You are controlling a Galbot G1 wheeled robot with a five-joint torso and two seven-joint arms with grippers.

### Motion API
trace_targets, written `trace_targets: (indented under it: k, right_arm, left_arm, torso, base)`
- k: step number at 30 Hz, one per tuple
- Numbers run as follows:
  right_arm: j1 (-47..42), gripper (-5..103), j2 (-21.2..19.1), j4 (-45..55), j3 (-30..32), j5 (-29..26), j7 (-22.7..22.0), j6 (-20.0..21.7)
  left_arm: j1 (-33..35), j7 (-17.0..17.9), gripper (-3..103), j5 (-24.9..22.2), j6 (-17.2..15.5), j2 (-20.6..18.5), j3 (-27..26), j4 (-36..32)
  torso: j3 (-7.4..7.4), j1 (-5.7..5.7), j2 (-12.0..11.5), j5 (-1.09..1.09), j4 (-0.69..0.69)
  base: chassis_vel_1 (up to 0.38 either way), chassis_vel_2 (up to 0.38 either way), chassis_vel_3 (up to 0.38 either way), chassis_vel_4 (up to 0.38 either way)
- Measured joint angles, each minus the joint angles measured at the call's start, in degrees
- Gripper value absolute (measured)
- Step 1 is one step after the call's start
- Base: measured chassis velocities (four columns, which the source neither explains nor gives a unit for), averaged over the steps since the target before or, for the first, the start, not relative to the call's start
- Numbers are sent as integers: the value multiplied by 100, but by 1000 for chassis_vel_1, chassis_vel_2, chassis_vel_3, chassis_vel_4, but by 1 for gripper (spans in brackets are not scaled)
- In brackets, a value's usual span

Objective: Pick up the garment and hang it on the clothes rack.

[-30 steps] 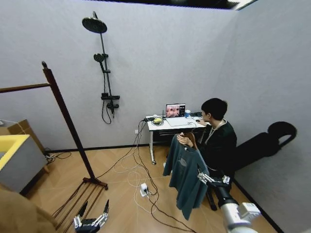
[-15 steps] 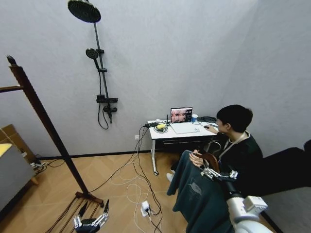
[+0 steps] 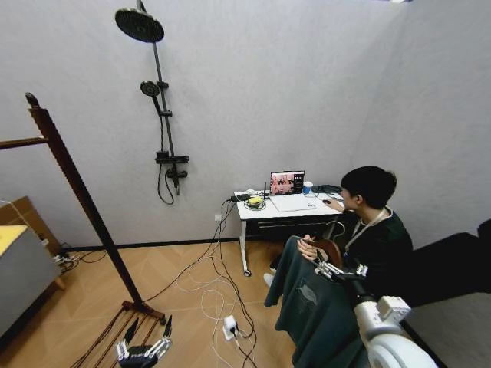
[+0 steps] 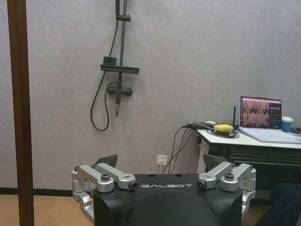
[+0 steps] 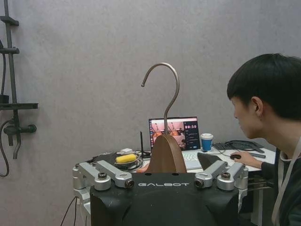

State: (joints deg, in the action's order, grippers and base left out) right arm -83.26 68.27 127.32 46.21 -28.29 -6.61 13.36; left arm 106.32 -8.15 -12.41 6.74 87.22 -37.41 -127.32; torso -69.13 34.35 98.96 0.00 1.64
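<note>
The right hand (image 3: 328, 270) is at the hanger (image 5: 164, 153) that carries the garment (image 3: 311, 307), low on the right of the head view. In the right wrist view the wooden neck of the hanger stands upright between the hand's fingers (image 5: 110, 176), with the metal hook (image 5: 165, 87) rising above it. The fingers sit on either side of the neck, but I cannot tell whether they press on it or only flank it. A person's hand (image 3: 308, 248) is also on the hanger's top, so the garment may be partly carried by that person.

The left hand (image 3: 142, 350) is held level at about desk height, fingers apart and holding nothing, with the rack's post (image 4: 19, 113) beside it in its own wrist view.

The rack (image 3: 77, 192) stands well apart from the garment, on the far left, with its rod (image 3: 23, 142) running off the picture's left edge.

The main risk is in the handover: if the grip on the neck is loose when the person lets go, the hanger could tip or slide out and the garment would drop. The garment hangs long, so in a carry it could swing and twist the hook off line for the rod. Cables (image 3: 219, 287) lie on the floor between here and the rack.
</note>
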Motion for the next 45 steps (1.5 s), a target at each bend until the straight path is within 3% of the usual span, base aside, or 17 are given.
trace_targets:
  k: [2, 6, 8, 10, 11, 14, 19, 21, 23, 24, 39, 45]
  right_arm:
    - [66, 92, -73, -86, 7, -24, 53, 36]
    - [189, 70, -236, -232, 11, -55, 157, 69]
    - [191, 70, -245, -233, 11, -57, 167, 74]
    - [182, 59, -253, -232, 5, -58, 186, 80]
    - [182, 59, -253, -232, 5, -58, 186, 80]
    - [172, 42, -219, -222, 6, -55, 185, 82]
    - [183, 32, -196, -230, 7, -23, 165, 80]
    - [195, 20, -203, -232, 9, -15, 152, 72]
    - [201, 20, -207, -230, 8, -17, 147, 62]
    - [204, 11, -207, -230, 8, -16, 131, 56]
    - [179, 10, -257, 17, 15, -51, 112, -45]
    - [234, 10, -332, 151, -167, -170, 213, -287]
  left_arm:
    - [0, 0, 100, 0, 0, 0, 0, 0]
    - [0, 0, 100, 0, 0, 0, 0, 0]
    - [0, 0, 100, 0, 0, 0, 0, 0]
    - [0, 0, 100, 0, 0, 0, 0, 0]
    - [0, 0, 100, 0, 0, 0, 0, 0]
    - [0, 0, 100, 0, 0, 0, 0, 0]
    - [0, 0, 100, 0, 0, 0, 0, 0]
    - [0, 0, 100, 0, 0, 0, 0, 0]
    - [0, 0, 100, 0, 0, 0, 0, 0]
    - [0, 0, 100, 0, 0, 0, -1, 0]
    - [0, 0, 100, 0, 0, 0, 0, 0]
    - [0, 0, 100, 0, 0, 0, 0, 0]
  torso:
    - [0, 0, 0, 1, -1]
    - [0, -1, 0, 1, -1]
    - [0, -1, 0, 1, 0]
    - [0, -2, 0, 0, 0]
    - [0, -2, 0, 0, 0]
    - [0, -3, 0, 0, 0]
    - [0, -2, 0, 0, 0]
    - [1, -2, 0, 1, -1]
    - [1, -3, 0, -1, -2]
    - [1, -2, 0, -1, -2]
    - [1, -2, 0, 0, 0]
    - [1, -2, 0, 0, 0]
  base:
    - [0, 0, 0, 0]
    - [0, 0, 0, 0]
    - [0, 0, 0, 0]
    - [0, 0, 0, 0]
    - [0, 0, 0, 0]
    - [0, 0, 0, 0]
    - [0, 0, 0, 0]
    - [0, 0, 0, 0]
    - [0, 0, 0, 0]
    - [0, 0, 0, 0]
    - [0, 0, 0, 0]
    - [0, 0, 0, 0]
